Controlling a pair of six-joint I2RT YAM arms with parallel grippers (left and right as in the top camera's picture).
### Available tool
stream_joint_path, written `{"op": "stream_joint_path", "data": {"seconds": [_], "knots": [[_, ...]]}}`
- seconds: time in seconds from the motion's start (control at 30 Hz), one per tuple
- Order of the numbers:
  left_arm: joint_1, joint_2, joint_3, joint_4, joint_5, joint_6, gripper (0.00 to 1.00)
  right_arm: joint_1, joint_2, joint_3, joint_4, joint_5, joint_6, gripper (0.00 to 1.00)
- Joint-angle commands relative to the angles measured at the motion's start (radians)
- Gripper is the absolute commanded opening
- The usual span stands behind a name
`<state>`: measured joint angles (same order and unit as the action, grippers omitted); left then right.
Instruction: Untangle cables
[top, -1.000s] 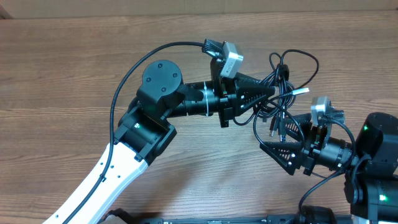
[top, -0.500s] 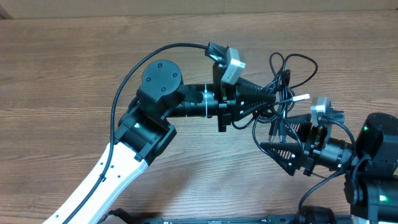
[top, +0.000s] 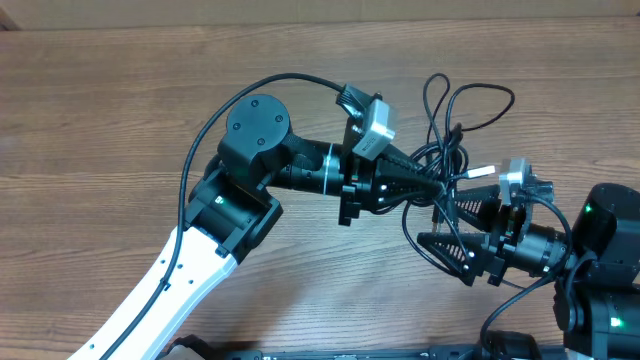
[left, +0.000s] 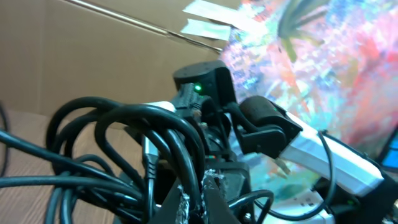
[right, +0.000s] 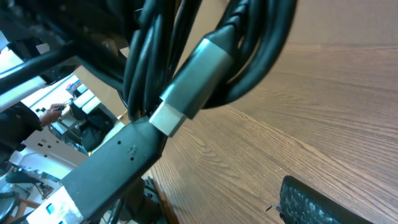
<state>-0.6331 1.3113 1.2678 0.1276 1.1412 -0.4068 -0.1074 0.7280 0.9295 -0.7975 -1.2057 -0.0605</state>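
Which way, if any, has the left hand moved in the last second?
Yes: seen from overhead, the left hand has swung away from the table's far edge, toward the near side.

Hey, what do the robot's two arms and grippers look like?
Left arm: white link, black round joints, green light, thick black cable looping over. Right arm: black, green light. Left gripper and right gripper: black, ribbed triangular fingers, silver camera box each.

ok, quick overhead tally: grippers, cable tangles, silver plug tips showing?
Grippers: 2, left gripper and right gripper
Tangles of cables: 1, cords inside too knotted to count singly
silver plug tip: 1
Total: 4
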Motion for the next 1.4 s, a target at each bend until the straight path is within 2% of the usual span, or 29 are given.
{"op": "stream_joint_path", "data": {"seconds": [0.0, 0.27, 0.47, 1.1, 1.37], "knots": [[-0.007, -0.004, 0.011, 0.002, 0.170, 0.019, 0.04, 0.000, 0.000, 0.007, 0.006, 0.042, 0.006, 0.86], [-0.007, -0.004, 0.011, 0.004, 0.240, 0.028, 0.04, 0.000, 0.001, 0.007, 0.002, 0.091, 0.006, 0.86], [-0.007, -0.004, 0.011, 0.003, 0.240, 0.030, 0.04, 0.000, 0.002, 0.007, 0.004, 0.159, -0.001, 0.86], [-0.009, 0.080, 0.011, 0.003, 0.209, 0.052, 0.04, 0.000, 0.002, 0.007, 0.029, 0.105, 0.003, 0.86], [-0.008, 0.091, 0.011, 0.004, 0.220, 0.041, 0.04, 0.000, 0.003, 0.007, 0.015, 0.173, -0.001, 0.86]]}}
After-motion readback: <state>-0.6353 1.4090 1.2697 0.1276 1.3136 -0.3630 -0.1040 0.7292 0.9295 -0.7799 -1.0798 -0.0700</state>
